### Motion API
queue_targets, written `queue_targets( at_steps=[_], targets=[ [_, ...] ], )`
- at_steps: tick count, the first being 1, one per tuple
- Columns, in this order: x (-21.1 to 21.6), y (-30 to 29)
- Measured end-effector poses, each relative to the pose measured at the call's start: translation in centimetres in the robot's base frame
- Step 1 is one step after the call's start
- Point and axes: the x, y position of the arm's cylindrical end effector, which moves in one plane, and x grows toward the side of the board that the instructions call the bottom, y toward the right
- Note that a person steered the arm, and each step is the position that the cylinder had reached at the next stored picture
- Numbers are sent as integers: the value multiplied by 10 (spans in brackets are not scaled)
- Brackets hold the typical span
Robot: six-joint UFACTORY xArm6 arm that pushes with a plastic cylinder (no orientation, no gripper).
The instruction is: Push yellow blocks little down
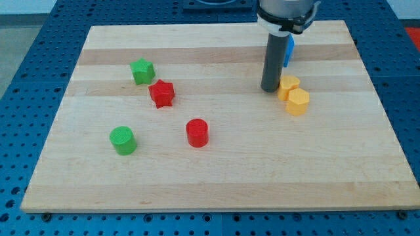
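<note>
Two yellow blocks lie together at the view's right: one (288, 85) of unclear shape, and a yellow hexagon (298, 101) just below and right of it, touching it. My tip (270, 88) rests on the board just left of the upper yellow block, touching or nearly touching its left side. A blue block (289, 51) shows partly behind the rod, above the yellow blocks.
A green star (142, 71) and a red star (161, 93) lie at the upper left. A green cylinder (122, 140) and a red cylinder (197, 132) lie lower down. The wooden board (216, 183) sits on a blue perforated table.
</note>
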Motion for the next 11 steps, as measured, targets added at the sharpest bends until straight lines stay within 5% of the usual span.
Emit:
queue_targets(
  at_steps=[3,6,11],
  targets=[
    [-31,21],
    [-4,33],
    [-10,-78]
  ],
)
